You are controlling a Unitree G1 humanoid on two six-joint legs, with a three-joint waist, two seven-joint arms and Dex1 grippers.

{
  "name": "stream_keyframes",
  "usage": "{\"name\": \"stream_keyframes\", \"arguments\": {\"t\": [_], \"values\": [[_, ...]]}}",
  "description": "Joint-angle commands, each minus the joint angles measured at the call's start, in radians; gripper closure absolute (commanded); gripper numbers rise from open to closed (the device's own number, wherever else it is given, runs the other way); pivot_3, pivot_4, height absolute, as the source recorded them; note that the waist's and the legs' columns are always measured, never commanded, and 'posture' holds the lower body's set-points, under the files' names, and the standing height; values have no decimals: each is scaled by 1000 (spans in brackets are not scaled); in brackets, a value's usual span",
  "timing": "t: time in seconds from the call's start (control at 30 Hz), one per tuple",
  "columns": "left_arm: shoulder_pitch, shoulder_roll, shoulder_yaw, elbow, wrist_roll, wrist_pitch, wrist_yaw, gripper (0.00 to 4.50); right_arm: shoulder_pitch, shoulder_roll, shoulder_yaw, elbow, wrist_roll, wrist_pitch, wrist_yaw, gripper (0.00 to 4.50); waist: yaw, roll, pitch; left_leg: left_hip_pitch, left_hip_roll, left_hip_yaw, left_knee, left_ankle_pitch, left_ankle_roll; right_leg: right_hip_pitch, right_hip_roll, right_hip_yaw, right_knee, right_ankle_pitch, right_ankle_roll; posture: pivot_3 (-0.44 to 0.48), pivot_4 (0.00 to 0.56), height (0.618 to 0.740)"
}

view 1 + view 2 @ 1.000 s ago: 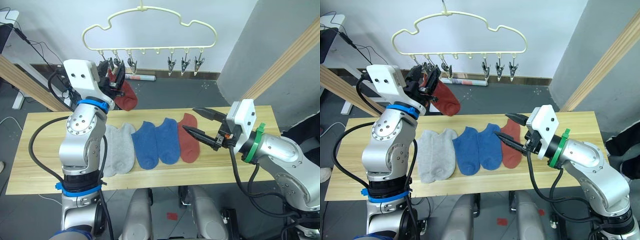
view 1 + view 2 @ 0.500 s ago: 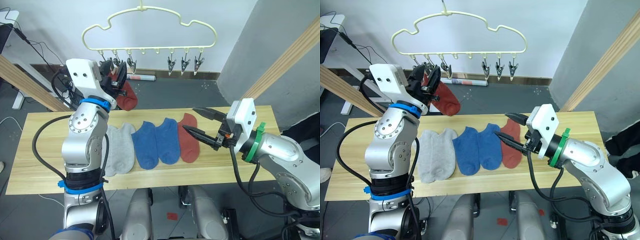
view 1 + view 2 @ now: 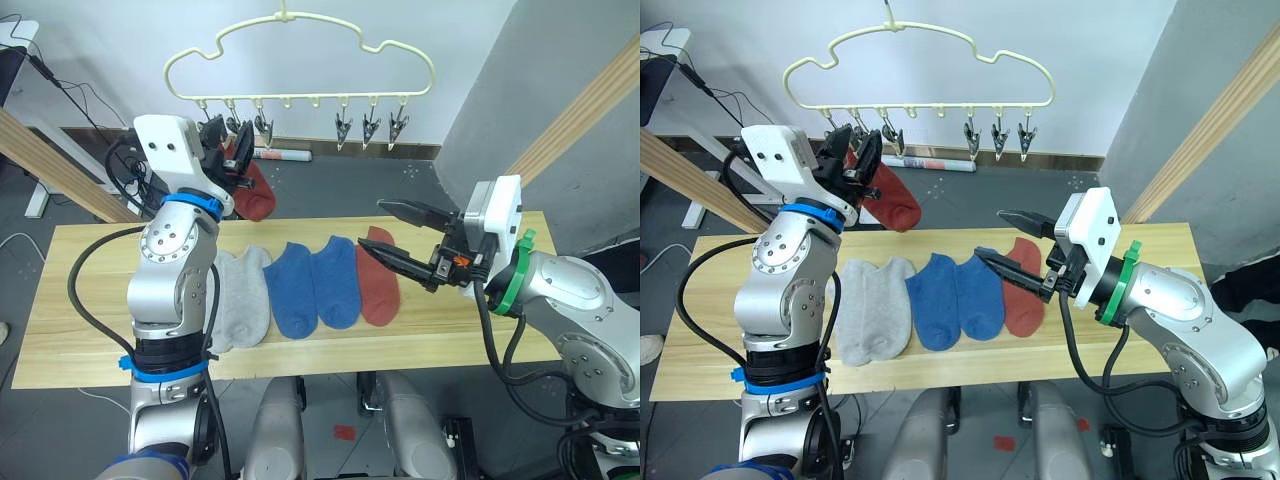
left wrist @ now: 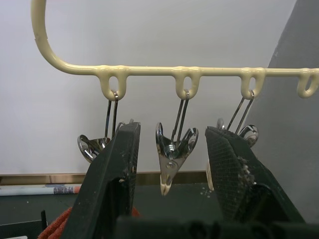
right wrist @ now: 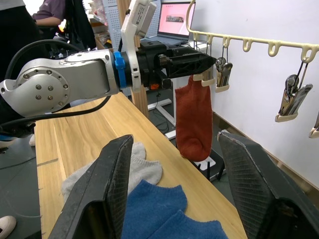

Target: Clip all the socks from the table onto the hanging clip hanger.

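Observation:
The pale yellow clip hanger (image 3: 300, 58) hangs above the far side of the table (image 3: 80, 290). My left gripper (image 3: 238, 142) is raised to its left clips, open, one finger on each side of a metal clip (image 4: 172, 149). A rust red sock (image 3: 255, 192) dangles just below those fingers; one of the hanger's clips holds its top. On the table lie two grey socks (image 3: 238, 300), two blue socks (image 3: 315, 285) and one rust red sock (image 3: 378, 290) in a row. My right gripper (image 3: 370, 226) hovers open and empty above the red and blue socks.
Slanted wooden beams stand at the left (image 3: 50, 165) and right (image 3: 580, 110). Three more clips (image 3: 370, 128) hang on the hanger's right half. A tube (image 3: 285, 155) lies on the floor by the wall. A person (image 5: 45, 15) and a laptop (image 5: 174, 20) are behind the left arm.
My right gripper has risen a little and shifted left over the socks. The left gripper has stayed up at the clips, with the red sock still beneath it.

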Motion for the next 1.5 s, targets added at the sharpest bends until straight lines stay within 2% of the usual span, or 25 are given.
{"name": "stream_keyframes", "arguments": {"t": [0.03,0.17,0.27,0.43,0.53,0.7,0.87,1.0,1.1,1.2,1.33,1.5], "values": [[-19,1,-7,-10,7,-33,-8,2273,8,-10,-21,-33,12,-10,1,1652,0,0,0,0,0,0,0,0,0,0,0,0,0,0,0,-64,426,740],[-16,-1,-10,-8,8,-36,-7,2273,13,-13,-20,-34,9,-11,-2,1652,0,0,0,0,0,0,0,0,0,0,0,0,0,0,0,-65,427,740],[-13,-3,-11,-15,8,-37,-4,2835,15,-13,-21,-36,8,-13,-4,1652,0,0,0,0,0,0,0,0,0,0,0,0,0,0,0,-66,428,740],[-10,3,-13,-17,10,-40,-3,4100,20,-14,-21,-37,8,-13,-5,1652,0,0,0,0,0,0,0,0,0,0,0,0,0,0,0,-65,428,740],[-8,7,-14,-18,14,-43,-4,4432,22,-14,-20,-38,8,-14,-6,1652,0,0,0,0,0,0,0,0,0,0,0,0,0,0,0,-64,427,740],[-4,13,-18,-18,21,-50,-10,4484,28,-19,-16,-36,2,-14,-3,1652,0,0,0,0,0,0,0,0,0,0,0,0,0,0,0,-62,425,740],[-7,14,-15,-17,23,-49,-15,4484,68,-49,72,23,-151,-27,-40,1652,0,0,0,0,0,0,0,0,0,0,0,0,0,0,0,-58,420,740],[-11,24,-14,-12,22,-48,-33,4484,97,53,195,192,-325,-37,-176,1652,-2,-1,0,0,0,1,0,0,0,0,0,0,0,0,0,-52,418,740],[-21,30,-16,-8,22,-47,-42,4500,78,181,239,344,-436,-117,-272,1060,-3,0,0,1,1,1,0,1,-1,-1,1,0,0,0,0,-47,418,740],[-26,33,-17,-2,21,-46,-50,4500,33,263,273,524,-558,-207,-347,14,-3,0,0,1,1,1,0,1,-1,-1,1,0,0,0,0,-47,417,740],[-29,31,-21,-1,21,-43,-54,4500,-38,397,235,811,-630,-346,-452,14,-1,-1,0,1,1,2,0,1,-1,-1,0,1,0,0,0,-43,418,740],[-28,31,-22,-1,22,-42,-57,4500,-91,487,178,1039,-668,-439,-528,14,1,0,0,1,1,2,-1,1,-1,-1,0,1,0,0,0,-24,416,740]]}}
